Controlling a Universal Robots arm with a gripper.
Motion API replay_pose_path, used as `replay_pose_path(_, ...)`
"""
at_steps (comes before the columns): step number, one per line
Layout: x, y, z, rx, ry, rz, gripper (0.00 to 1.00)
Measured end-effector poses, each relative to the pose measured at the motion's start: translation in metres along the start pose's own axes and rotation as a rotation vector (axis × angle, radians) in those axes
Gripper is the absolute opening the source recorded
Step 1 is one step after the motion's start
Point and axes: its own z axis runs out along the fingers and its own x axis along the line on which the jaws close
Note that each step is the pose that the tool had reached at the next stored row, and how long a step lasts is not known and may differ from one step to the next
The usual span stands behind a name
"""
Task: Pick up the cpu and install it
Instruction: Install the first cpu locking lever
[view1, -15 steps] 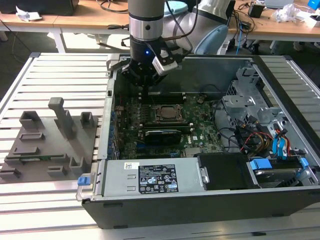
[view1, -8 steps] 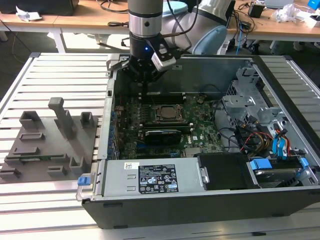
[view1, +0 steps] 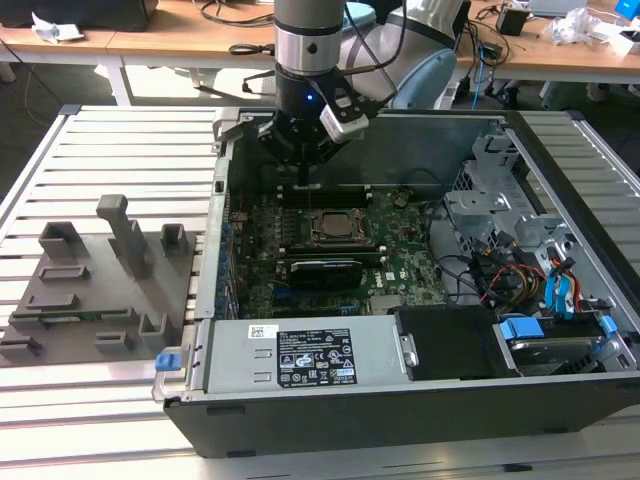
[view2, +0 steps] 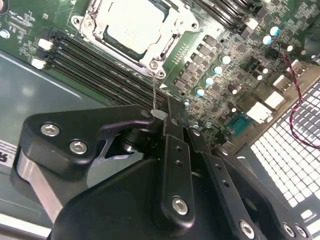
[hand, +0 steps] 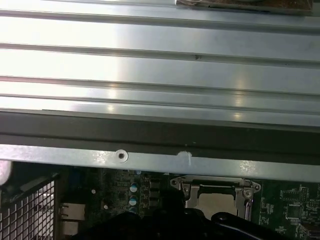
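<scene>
Jaws (view2: 167, 117) hover near seated cpu (view2: 132, 25), memory slots (view2: 100, 62) between.

Open-topped dark computer case (view1: 400, 400): free access from above. Silver-framed processor socket (view1: 333, 228) uncovered; black memory slots (view2: 95, 62) flank it, black expansion card (view1: 322, 270) just beside. Grey drive cage (view1: 505, 200) and coloured cables (view1: 530, 280) crowd exterior view's right.

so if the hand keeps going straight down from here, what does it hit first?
Probably the memory slots beside the CPU socket, not the cpu itself; the hand hangs just behind the socket. Depth is unclear.
</scene>
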Motion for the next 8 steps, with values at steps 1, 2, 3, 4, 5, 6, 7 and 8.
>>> replay_pose_path(1, -0.0026, -0.0001, 0.0000, -0.0001, -0.0001, 0.000, 0.11)
replay_pose_path(2, -0.0048, -0.0003, 0.0000, 0.0000, -0.0001, 0.000, 0.11)
replay_pose_path(3, -0.0071, -0.0004, 0.0000, 0.0000, 0.0000, 0.000, 0.11)
replay_pose_path(4, -0.0092, -0.0005, 0.0000, 0.0000, 0.0000, 0.000, 0.11)
replay_pose_path(5, -0.0104, -0.0006, -0.0001, 0.0001, 0.0000, 0.000, 0.11)
replay_pose_path(6, -0.0115, -0.0007, -0.0001, 0.0000, 0.0000, 0.000, 0.11)
replay_pose_path(7, -0.0140, -0.0008, -0.0001, 0.0000, 0.0000, 0.000, 0.11)
replay_pose_path(8, -0.0167, -0.0010, -0.0001, 0.0000, 0.0000, 0.000, 0.11)
